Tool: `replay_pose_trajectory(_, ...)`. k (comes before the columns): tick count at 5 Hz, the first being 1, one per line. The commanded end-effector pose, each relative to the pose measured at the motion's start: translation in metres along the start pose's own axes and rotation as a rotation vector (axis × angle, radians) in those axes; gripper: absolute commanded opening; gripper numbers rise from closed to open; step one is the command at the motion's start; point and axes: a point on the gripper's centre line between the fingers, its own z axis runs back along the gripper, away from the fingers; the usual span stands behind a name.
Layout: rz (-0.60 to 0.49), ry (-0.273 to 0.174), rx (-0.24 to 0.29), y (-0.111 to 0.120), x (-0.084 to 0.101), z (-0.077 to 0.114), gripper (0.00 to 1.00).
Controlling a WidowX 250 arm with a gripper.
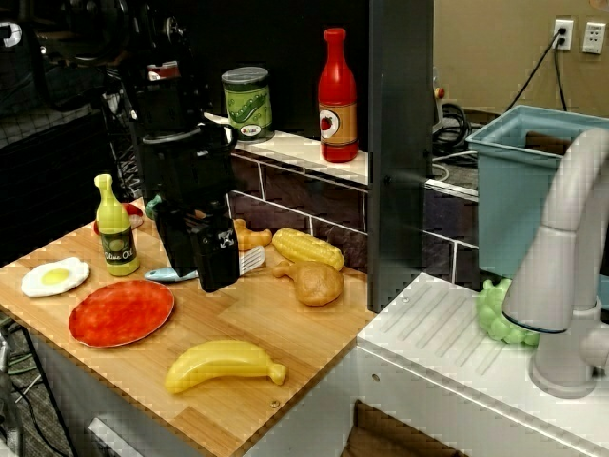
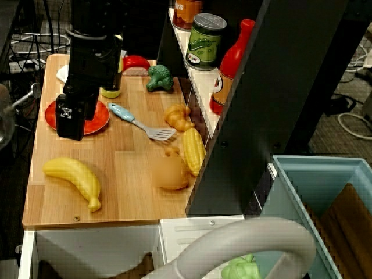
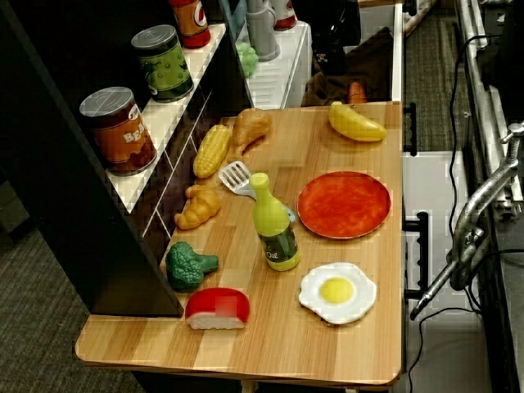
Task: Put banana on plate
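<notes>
Banana (image 1: 225,365) lay at the gripper's (image 1: 215,271) five o'clock, well apart from it, beside the plate (image 1: 121,313); claw spread unreadable, so a grasp across its middle seemed wisest.

Toy kitchen: plastic food, sink (image 1: 533,143), faucet (image 1: 561,257).

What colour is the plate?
Red-orange and mottled; the plate shows best in the view from the far end.

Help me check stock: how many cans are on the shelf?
2: a green can next to the red bottle, and an orange-brown can farther along the shelf. Others may be hidden.
</notes>
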Motion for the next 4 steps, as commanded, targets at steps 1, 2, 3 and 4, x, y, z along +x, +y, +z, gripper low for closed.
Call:
replay_pose_trajectory(1,-0.281,0.025,0.051,0.004,0.006,-0.008,1.0)
replay_pose_trajectory(2,-0.249,0.014,0.049,0.006,0.005,-0.014,1.0)
replay_pose_trajectory(3,-0.251,0.013,0.037,0.007,0.004,-0.016,1.0)
replay_pose_trajectory(4,-0.248,-0.008,0.013,0.007,-0.001,-0.023,1.0)
